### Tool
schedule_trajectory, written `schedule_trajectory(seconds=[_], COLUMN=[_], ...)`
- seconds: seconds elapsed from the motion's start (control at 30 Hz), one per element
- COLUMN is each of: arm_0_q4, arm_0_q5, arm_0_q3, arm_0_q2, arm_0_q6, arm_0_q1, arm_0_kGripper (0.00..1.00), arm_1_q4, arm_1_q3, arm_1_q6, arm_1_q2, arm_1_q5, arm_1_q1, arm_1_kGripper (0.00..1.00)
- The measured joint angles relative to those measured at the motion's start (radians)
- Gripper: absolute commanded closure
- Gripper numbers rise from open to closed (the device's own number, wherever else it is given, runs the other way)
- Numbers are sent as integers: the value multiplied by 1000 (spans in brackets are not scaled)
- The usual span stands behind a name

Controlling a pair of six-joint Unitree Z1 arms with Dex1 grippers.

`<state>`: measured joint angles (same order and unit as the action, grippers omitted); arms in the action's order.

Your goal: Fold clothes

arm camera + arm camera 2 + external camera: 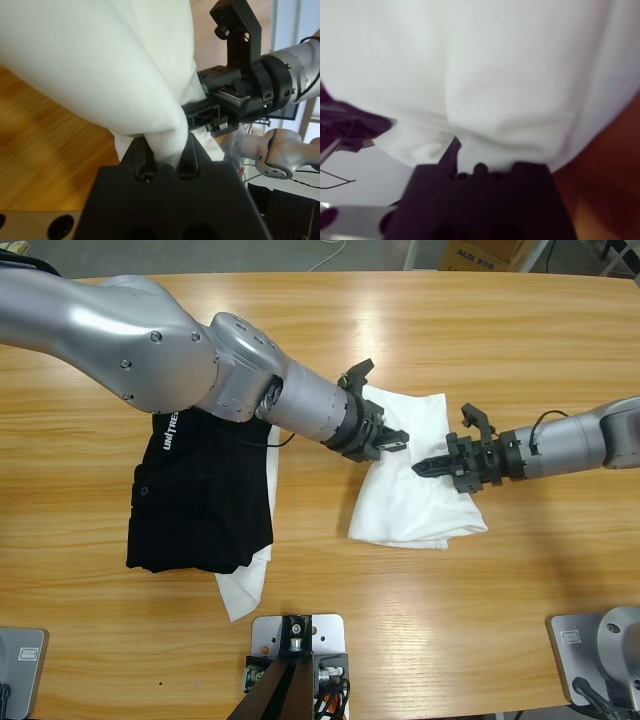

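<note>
White T-shirt [420,490], partly folded on the desk [300,330], is pinched by left fingers [190,150] and right fingers [451,150]; folding remains unfinished.

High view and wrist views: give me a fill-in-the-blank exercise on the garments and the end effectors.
1. The left end effector pinches a fold of the ___ garment.
2. The garment with white lettering, lying on the table, is ___.
3. In the high view, the right end effector reaches in from the picture's ___ edge.

Missing words: white; black; right.
</note>
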<state>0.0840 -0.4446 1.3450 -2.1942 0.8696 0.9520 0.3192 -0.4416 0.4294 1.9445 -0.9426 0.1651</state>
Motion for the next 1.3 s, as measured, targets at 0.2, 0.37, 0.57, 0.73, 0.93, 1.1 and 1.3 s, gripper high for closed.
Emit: schedule_trajectory(seconds=[0.2,0.37,0.57,0.73,0.93,1.1,1.3], arm_0_q4=[6,-67,-130,-142,-205,-295,-358], arm_0_q5=[-3,-2,22,52,65,75,75], arm_0_q3=[-10,-29,-109,-209,-289,-337,-439], arm_0_q2=[9,106,243,331,452,549,677], arm_0_q6=[0,-14,-34,-35,-77,-127,-179], arm_0_q1=[4,0,0,-1,-42,-82,-161], arm_0_kGripper=[1000,1000,1000,1000,1000,1000,1000], arm_1_q4=[-185,-387,-426,-427,-461,-543,-587], arm_1_q3=[-51,-197,-254,-312,-483,-670,-823], arm_1_q6=[0,2,70,173,290,339,356], arm_1_q2=[-139,-239,-287,-296,-267,-177,-84], arm_1_q5=[58,86,128,198,281,332,339], arm_1_q1=[25,94,207,336,493,595,663], arm_1_kGripper=[1000,1000,1000,1000,1000,1000,1000])
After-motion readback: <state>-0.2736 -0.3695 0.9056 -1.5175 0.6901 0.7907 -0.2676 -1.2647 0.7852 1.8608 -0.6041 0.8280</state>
